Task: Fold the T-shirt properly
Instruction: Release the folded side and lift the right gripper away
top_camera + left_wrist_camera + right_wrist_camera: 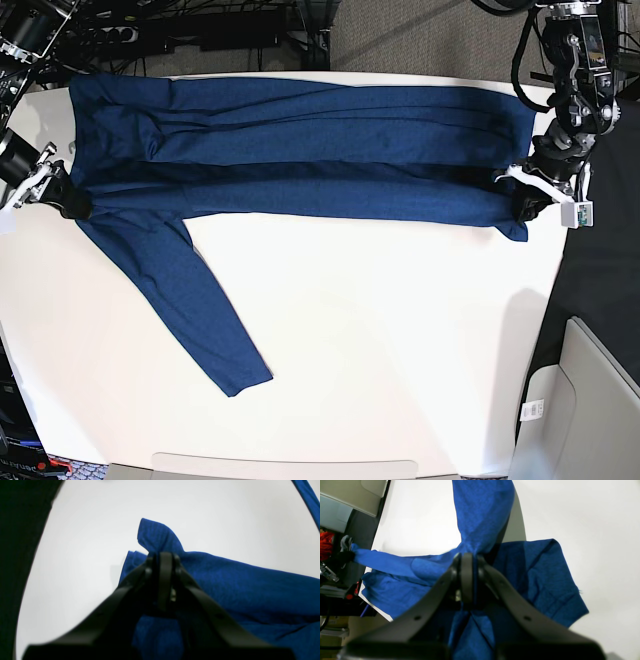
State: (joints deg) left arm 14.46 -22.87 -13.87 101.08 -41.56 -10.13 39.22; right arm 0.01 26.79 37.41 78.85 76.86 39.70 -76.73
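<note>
T-shirt (300,140) fabric, a dark navy long-sleeved knit, stretches as a long band across the upper part of the white table (380,340) in the base view, reaching from the upper left of the frame almost to the upper right. A lengthwise fold runs along the band, so a darker strip lies through its middle. One sleeve (180,300) hangs off the band's left end and runs diagonally down toward the lower centre, lying flat on the table with its cuff at the far tip.

At the left edge of the base frame, the right gripper (68,200) sits at the shirt's left end, where the sleeve meets the body. Its wrist view shows the black jaws closed tight on a bunch of blue cloth (482,517), with fabric rising above the fingertips toward the top of the frame and more spreading to the lower left and right over the white surface.

At the right edge of the base frame, the left gripper (524,203) sits at the band's lower right corner. Its wrist view shows the jaws pinched together on the cloth (225,580), a small peak of fabric poking up just above the fingertips, the rest draping toward the lower right of the frame.

The shirt spans between the two grippers, one at each end.
</note>
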